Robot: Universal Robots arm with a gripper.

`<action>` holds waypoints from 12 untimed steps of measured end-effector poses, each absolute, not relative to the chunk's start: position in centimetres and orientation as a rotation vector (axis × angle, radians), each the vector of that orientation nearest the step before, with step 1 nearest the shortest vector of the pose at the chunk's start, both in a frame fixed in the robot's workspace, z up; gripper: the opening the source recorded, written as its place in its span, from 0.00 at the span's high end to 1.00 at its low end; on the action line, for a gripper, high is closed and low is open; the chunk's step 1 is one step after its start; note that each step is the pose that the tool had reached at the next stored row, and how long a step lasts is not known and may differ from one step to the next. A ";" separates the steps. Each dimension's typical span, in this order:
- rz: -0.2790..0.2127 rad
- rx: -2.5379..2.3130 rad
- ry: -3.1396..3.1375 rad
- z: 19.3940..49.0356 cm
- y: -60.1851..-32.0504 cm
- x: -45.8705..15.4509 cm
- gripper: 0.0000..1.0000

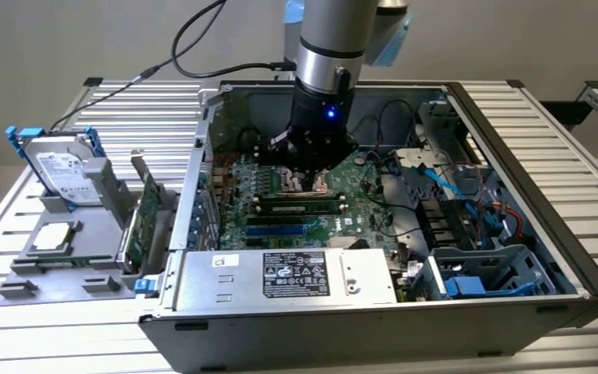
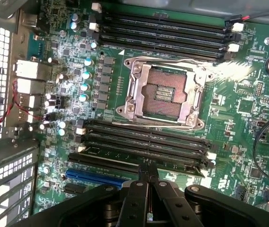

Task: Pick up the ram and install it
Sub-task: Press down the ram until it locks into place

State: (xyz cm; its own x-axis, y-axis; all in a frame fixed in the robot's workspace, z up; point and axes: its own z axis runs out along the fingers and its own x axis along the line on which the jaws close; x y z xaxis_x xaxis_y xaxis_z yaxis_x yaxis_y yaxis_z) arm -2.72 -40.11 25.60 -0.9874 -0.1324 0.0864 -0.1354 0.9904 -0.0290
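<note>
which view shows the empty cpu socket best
The wrist view: the cpu socket sits in full sight, metal frame and bare contacts clear. In the exterior view the arm and shut claw hang over that spot, hiding most of it.

Even, fairly bright light falls from above across the exterior view, and the computer case (image 1: pixel 382 195) interior lies in soft shadow. In the wrist view, glare washes out a motherboard (image 2: pixel 229 71) patch beside the CPU socket (image 2: pixel 162 92), while the nearby hand (image 2: pixel 148 177) is dark and out of focus.
</note>
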 end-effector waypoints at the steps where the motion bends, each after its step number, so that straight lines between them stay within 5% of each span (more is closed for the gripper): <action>1: 0.052 0.186 -3.051 25.6 -40.1 -2.7 0.89; 12: 0.047 0.059 -3.058 25.6 -40.1 -2.7 0.89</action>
State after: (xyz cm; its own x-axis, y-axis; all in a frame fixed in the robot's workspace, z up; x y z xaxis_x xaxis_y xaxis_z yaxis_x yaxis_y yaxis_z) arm -2.72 -40.12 25.59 -0.9958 -0.0373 0.0836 -0.0398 0.9988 -0.0289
